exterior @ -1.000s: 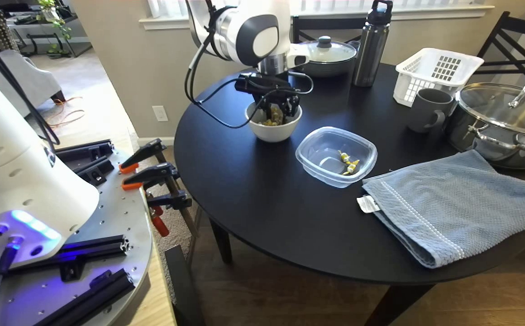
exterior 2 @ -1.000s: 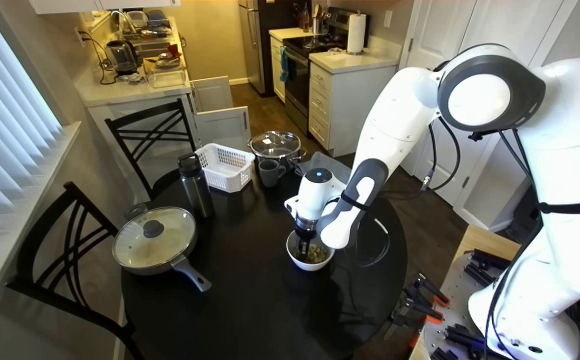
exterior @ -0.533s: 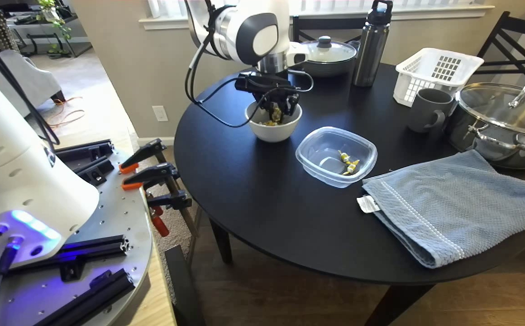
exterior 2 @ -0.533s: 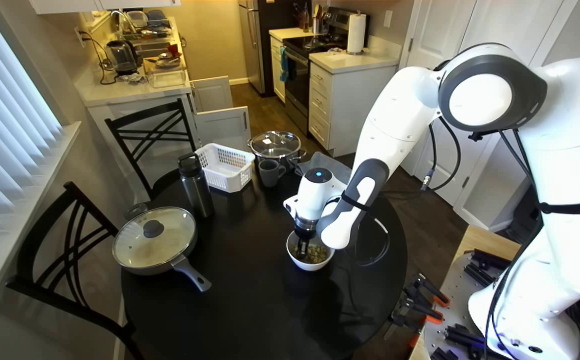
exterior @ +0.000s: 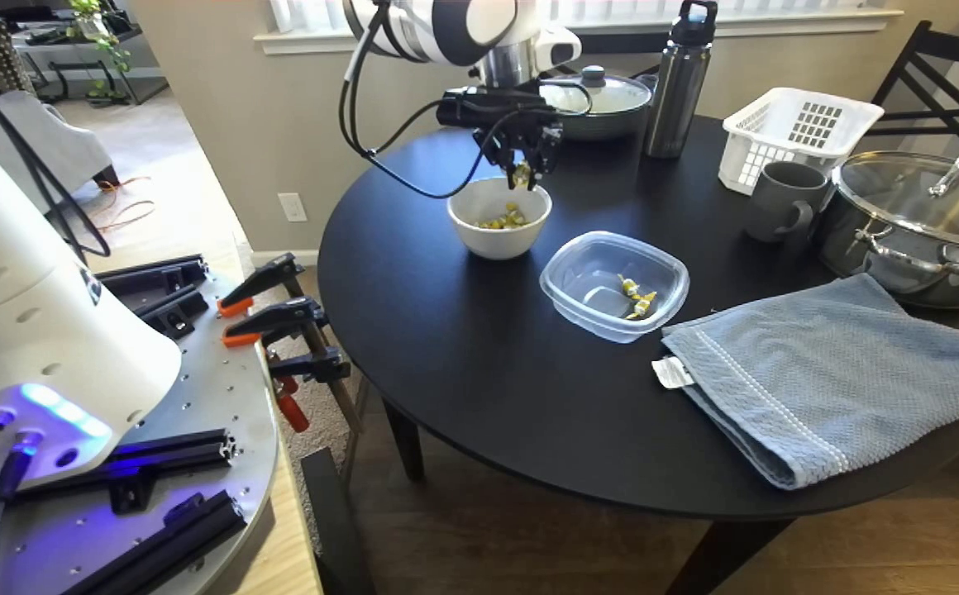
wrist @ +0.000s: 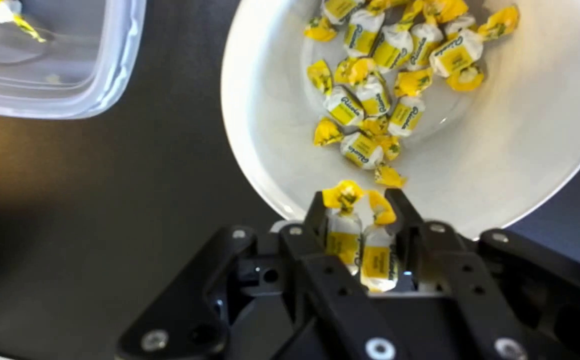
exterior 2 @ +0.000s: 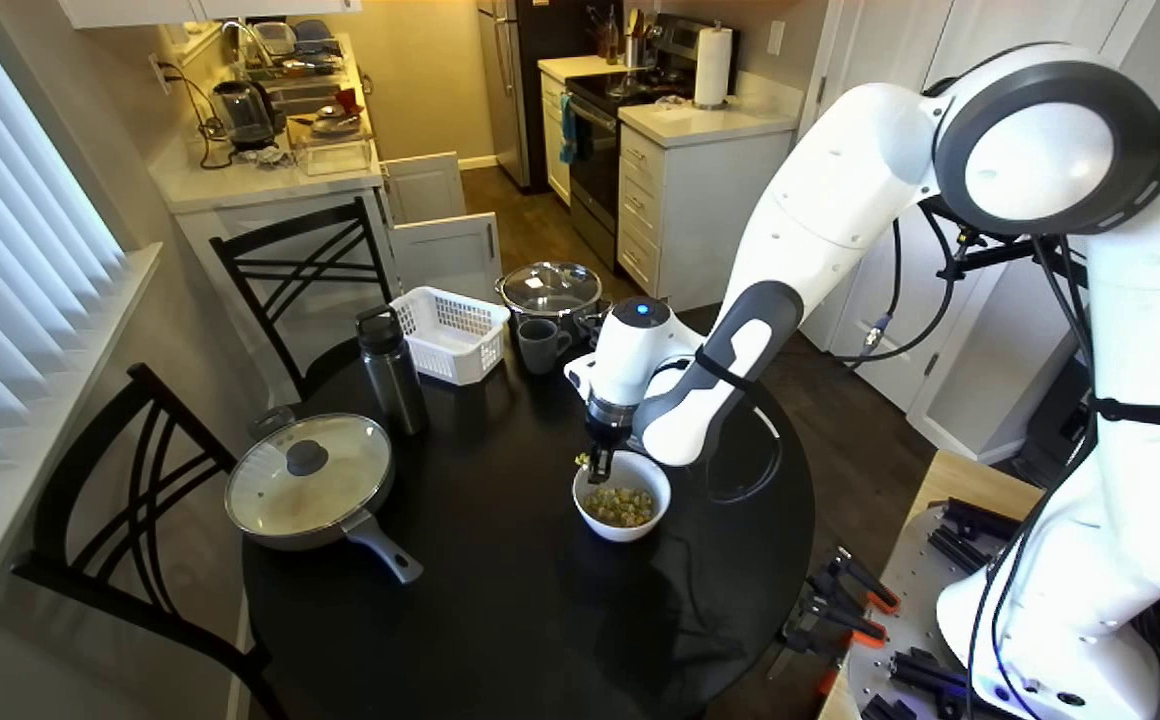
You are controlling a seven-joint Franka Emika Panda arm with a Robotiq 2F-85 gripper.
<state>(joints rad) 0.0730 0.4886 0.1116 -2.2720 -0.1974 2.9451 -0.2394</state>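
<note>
My gripper (wrist: pixel 357 200) is shut on two wrapped candies (wrist: pixel 379 257), white with yellow labels and twisted yellow ends, side by side between the fingers. In both exterior views the gripper (exterior: pixel 522 178) (exterior 2: pixel 598 472) is above the rim of a white bowl (exterior: pixel 492 241) (exterior 2: pixel 622 532), on the side away from the robot base. The bowl (wrist: pixel 525 130) holds several more such candies (wrist: pixel 362 150). A clear plastic container (exterior: pixel 566 310) stands beside the bowl with two candies (exterior: pixel 641 302) inside. Its corner (wrist: pixel 90 111) shows in the wrist view; the arm mostly hides it in an exterior view.
A blue-grey towel (exterior: pixel 835 372) lies on the round black table (exterior: pixel 479 364). A lidded pan (exterior 2: pixel 310 480), a steel bottle (exterior: pixel 678 91), a white basket (exterior: pixel 802 124), a grey mug (exterior: pixel 785 198) and a lidded pot (exterior: pixel 918 223) stand around. Chairs (exterior 2: pixel 140 510) are close to the table.
My gripper has risen out of the bowl and shifted slightly toward the pan and bottle side, carrying two candies. The bowl and the container have not moved.
</note>
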